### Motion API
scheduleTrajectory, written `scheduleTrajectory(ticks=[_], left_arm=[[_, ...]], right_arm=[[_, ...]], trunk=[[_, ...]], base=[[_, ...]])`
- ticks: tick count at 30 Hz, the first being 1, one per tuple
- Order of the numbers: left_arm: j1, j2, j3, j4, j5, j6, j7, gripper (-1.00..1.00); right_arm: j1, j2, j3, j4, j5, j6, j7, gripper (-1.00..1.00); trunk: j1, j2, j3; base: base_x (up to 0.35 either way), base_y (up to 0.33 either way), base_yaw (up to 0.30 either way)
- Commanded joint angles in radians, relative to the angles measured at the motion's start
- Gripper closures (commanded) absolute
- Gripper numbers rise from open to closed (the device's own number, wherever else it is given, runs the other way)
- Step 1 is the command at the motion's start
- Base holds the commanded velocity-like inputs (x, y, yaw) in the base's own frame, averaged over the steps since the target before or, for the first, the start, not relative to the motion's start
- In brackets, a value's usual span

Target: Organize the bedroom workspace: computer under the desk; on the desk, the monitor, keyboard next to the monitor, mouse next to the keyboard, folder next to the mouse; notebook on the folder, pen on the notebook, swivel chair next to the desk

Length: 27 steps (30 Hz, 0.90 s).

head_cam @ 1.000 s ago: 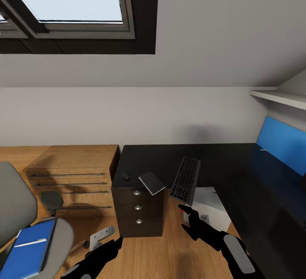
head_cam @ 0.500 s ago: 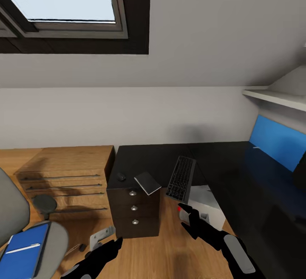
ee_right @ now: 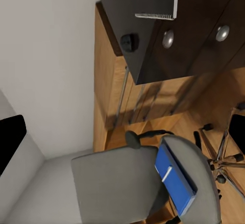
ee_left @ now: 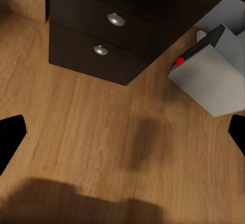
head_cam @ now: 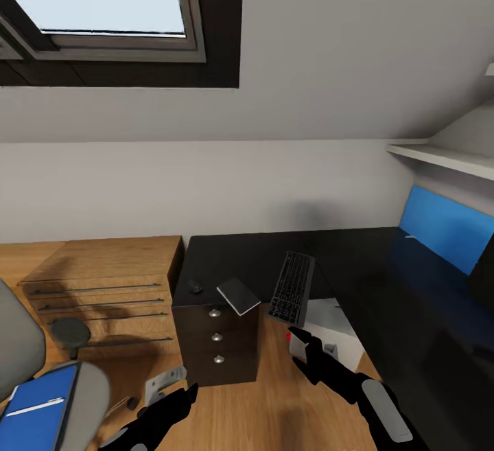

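Progress check, judged from how things lie. On the desk point(head_cam: 384, 266) already: keyboard point(head_cam: 292, 287), but hanging over the front edge at an angle; mouse point(head_cam: 195, 286) near the left end; notebook point(head_cam: 238, 296) tilted, one corner past the edge above the drawers. Computer point(head_cam: 329, 331) sits on the floor under the desk w/ its red light showing, so that item looks done. A dark shape at the far right edge could be the monitor; can't tell.

Still to do: folder point(head_cam: 34, 410) lies on the chair point(head_cam: 48, 382) seat w/ the pen point(head_cam: 31, 406) on top, well apart from the desk. Folder goes beside the mouse, notebook onto it, pen on that, then keyboard squared up and chair brought to the desk. Roughly early-to-mid stage.

Left gripper point(head_cam: 168, 406) hangs low over the floor, fingers spread, nothing held; left wrist view has the fingertips at the frame sides w/ bare floor between. Right gripper point(head_cam: 302, 348) is in front of the computer, likewise spread and empty.
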Motion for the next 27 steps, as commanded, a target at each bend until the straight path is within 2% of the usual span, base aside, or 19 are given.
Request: scheduleTrajectory(ticks=[1, 14, 19, 27], left_arm=[[0.000, 0.000, -0.001, -0.002, 0.011, 0.001, 0.009, -1.00], [0.000, 0.000, -0.001, -0.002, 0.011, 0.001, 0.009, -1.00], [0.000, 0.000, -0.001, -0.002, 0.011, 0.001, 0.009, -1.00], [0.000, 0.000, -0.001, 0.000, 0.011, 0.001, 0.009, -1.00]], right_arm=[[-0.001, 0.000, -0.003, 0.000, 0.002, 0.006, 0.003, -1.00], [-0.001, 0.000, -0.003, 0.001, 0.002, 0.003, 0.012, -1.00], [-0.001, 0.000, -0.003, 0.002, 0.002, 0.003, 0.013, -1.00], [-0.001, 0.001, -0.003, 0.002, 0.002, 0.001, 0.013, -1.00]], trunk=[[0.001, -0.002, -0.002], [0.001, -0.002, -0.002], [0.001, -0.002, -0.002], [0.001, -0.002, -0.002]], base=[[0.000, 0.249, 0.000], [0.000, 0.046, -0.232], [0.000, 0.081, -0.046], [0.000, 0.198, -0.003]])
